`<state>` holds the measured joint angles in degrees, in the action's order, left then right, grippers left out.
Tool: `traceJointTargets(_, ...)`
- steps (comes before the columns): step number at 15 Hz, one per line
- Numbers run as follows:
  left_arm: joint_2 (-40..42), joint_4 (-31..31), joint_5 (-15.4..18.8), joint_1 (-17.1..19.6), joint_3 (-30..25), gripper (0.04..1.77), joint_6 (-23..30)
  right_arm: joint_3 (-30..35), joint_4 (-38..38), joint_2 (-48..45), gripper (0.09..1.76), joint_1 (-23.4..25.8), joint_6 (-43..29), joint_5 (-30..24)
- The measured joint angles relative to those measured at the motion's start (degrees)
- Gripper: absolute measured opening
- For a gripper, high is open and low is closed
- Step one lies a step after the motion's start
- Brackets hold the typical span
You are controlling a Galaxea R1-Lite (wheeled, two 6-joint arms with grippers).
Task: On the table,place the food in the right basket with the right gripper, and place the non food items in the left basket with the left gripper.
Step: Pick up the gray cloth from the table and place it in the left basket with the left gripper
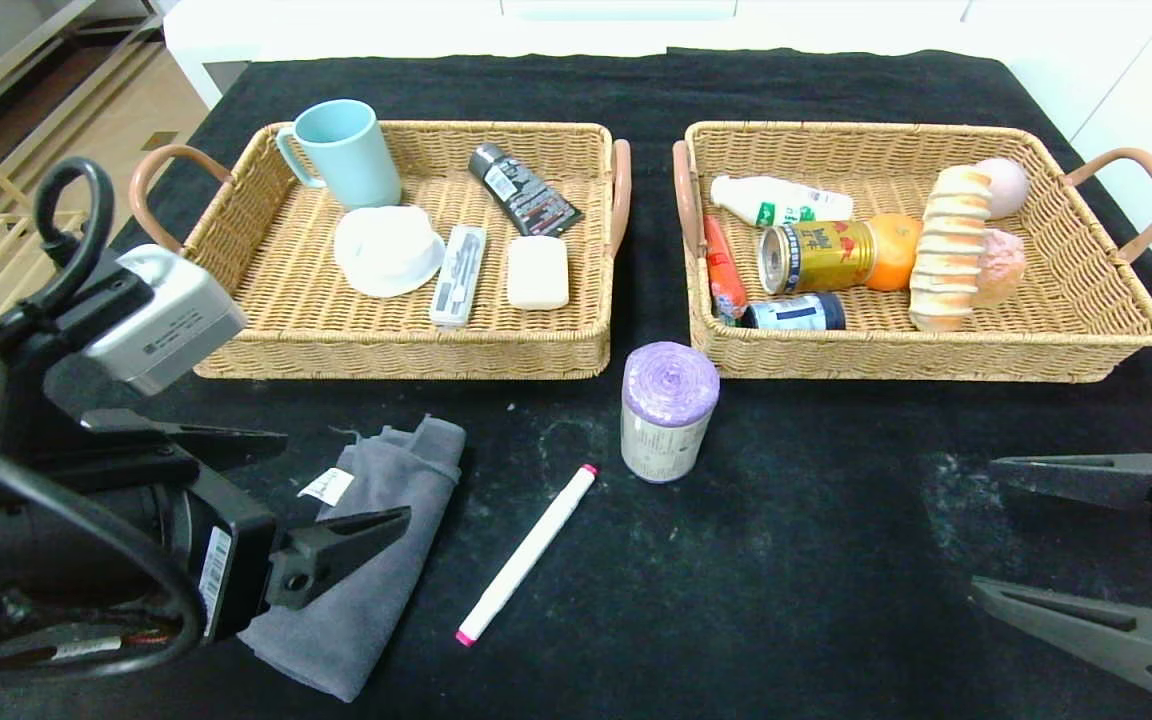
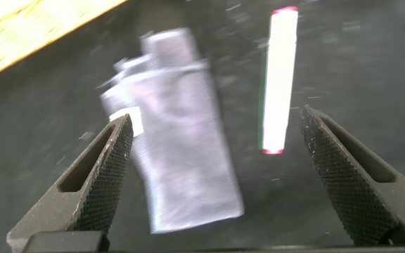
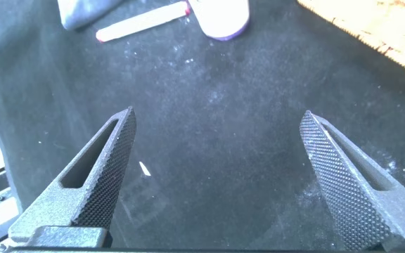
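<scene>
On the black table (image 1: 786,560) lie a folded grey towel (image 1: 366,600), a white marker (image 1: 526,553) with pink ends and an upright purple-topped roll (image 1: 668,410). My left gripper (image 1: 344,476) hangs open above the towel (image 2: 181,161), with the marker (image 2: 280,77) beside it. Over bare cloth near the front right, my right gripper (image 1: 986,527) is open and empty (image 3: 218,114). The bread roll (image 1: 951,250), gold can (image 1: 816,256) and orange sausage (image 1: 723,268) lie in the right basket (image 1: 926,365). The left basket (image 1: 396,358) stands at the back left.
The left basket holds a blue mug (image 1: 346,152), a white bowl (image 1: 388,250), a soap bar (image 1: 537,272), a dark tube (image 1: 524,190) and a small case (image 1: 458,274). The right basket also holds a milk bottle (image 1: 776,200), an orange (image 1: 894,250) and a small dark can (image 1: 796,313).
</scene>
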<state>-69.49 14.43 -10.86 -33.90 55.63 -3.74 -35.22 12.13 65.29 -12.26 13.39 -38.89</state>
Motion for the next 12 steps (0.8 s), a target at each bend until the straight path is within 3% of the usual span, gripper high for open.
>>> traceJointTargets(6,-9.5,12.3,-3.0,5.0,10.2,1.72,3.1,0.2,0.0,-0.9,1.7,0.5,0.0,-0.2)
traceJointTargets(12,-16.8,14.3,-3.9,5.7,12.7,1.72,4.7,-0.3,0.1,-1.0,1.7,1.6,0.0,-0.1)
